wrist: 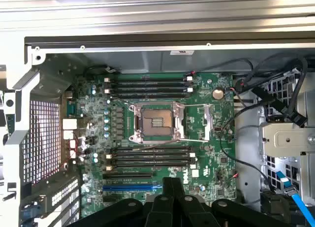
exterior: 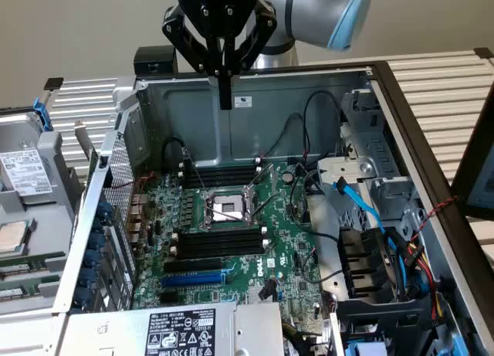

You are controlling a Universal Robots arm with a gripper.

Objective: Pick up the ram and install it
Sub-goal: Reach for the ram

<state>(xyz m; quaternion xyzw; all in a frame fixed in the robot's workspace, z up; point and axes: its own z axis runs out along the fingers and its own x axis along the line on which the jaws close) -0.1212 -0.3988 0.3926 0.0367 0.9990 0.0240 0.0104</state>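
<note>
**Gripper shut and empty over the open case**

The open computer case (exterior: 185, 116) lies below me, its green motherboard (exterior: 289, 240) facing up. My gripper (exterior: 225, 101) hangs over the case's rear wall, fingers pressed together and holding nothing. The long black slots (exterior: 216, 244) on either side of the processor socket (exterior: 224, 209) stand bare, as does the blue slot (exterior: 193, 279). The ram (exterior: 27, 269) seems to be the thin green stick lying outside the case at the exterior view's left edge, well apart from my gripper.
</note>
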